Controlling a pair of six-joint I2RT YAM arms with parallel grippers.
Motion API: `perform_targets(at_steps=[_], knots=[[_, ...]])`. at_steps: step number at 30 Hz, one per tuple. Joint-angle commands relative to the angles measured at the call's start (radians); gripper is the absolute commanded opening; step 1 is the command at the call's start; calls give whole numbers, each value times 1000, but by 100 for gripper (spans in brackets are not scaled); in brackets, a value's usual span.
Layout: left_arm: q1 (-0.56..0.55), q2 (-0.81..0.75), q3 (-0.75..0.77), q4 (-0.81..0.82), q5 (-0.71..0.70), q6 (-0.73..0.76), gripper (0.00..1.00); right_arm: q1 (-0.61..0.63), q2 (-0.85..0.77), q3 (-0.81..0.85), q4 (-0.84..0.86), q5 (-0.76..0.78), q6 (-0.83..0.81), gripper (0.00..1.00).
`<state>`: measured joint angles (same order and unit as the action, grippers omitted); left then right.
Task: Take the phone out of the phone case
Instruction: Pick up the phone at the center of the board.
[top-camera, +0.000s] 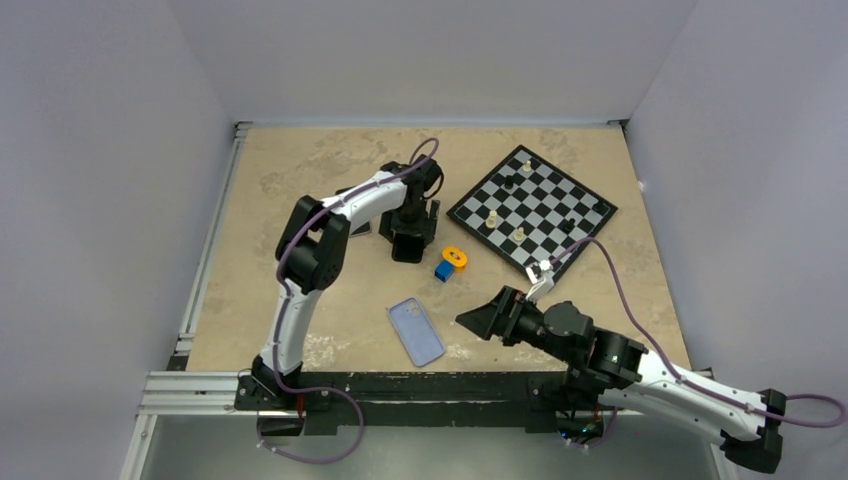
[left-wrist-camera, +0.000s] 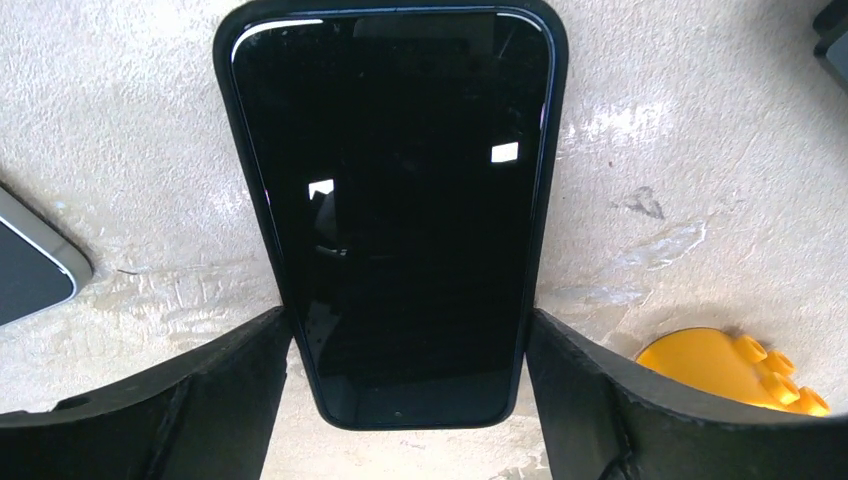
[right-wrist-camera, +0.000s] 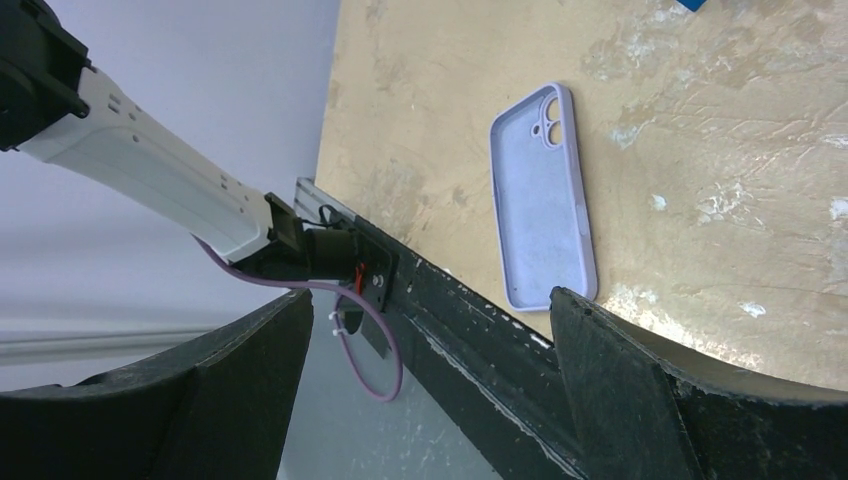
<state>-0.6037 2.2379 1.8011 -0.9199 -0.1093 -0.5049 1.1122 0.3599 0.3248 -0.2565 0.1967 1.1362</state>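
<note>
A black phone (left-wrist-camera: 390, 200) lies screen up on the table. It has a thick black rim that looks like a case. My left gripper (left-wrist-camera: 408, 330) is closing on its near end, with one finger against each long side. In the top view the left gripper (top-camera: 408, 245) points down at mid-table and hides part of the phone. An empty lilac phone case (top-camera: 417, 331) lies inside up near the front edge, and also shows in the right wrist view (right-wrist-camera: 543, 200). My right gripper (top-camera: 478, 320) is open and empty just right of the case, above the table's front edge (right-wrist-camera: 432, 300).
A chessboard (top-camera: 545, 212) with a few pieces lies at the back right. An orange and blue toy block (top-camera: 452, 260) sits right of the left gripper, its orange part (left-wrist-camera: 730, 370) beside my right finger. A grey-edged flat device (left-wrist-camera: 35, 260) lies left of the phone.
</note>
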Motion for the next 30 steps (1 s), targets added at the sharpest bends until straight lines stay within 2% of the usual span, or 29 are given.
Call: perform_targets(at_steps=[1,6,7,9,11,13,18,22,25,30], knots=[[-9,11,-7,-50,-49,11,84,-1,11,20,-2,40,-11,92],[-11,-104,-181,44,-37,42,55,-1,23,18,1,42,-9,92],[-11,-142,-235,74,-23,50,54,-2,24,18,2,42,-10,92],[-11,-202,-313,122,17,75,59,-1,25,15,8,46,-10,92],[-11,-211,-329,128,36,100,77,-2,32,13,16,52,-12,92],[-10,-181,-280,93,31,114,88,-1,39,13,22,59,-13,92],[-9,-116,-210,77,11,114,98,-3,61,27,14,53,-15,92],[-8,-80,-179,69,5,125,99,-1,55,28,-8,58,-2,92],[-10,-88,-195,84,-5,146,89,-2,43,19,-6,63,13,92],[-8,-170,-268,129,-30,202,49,-3,85,23,-3,72,20,92]])
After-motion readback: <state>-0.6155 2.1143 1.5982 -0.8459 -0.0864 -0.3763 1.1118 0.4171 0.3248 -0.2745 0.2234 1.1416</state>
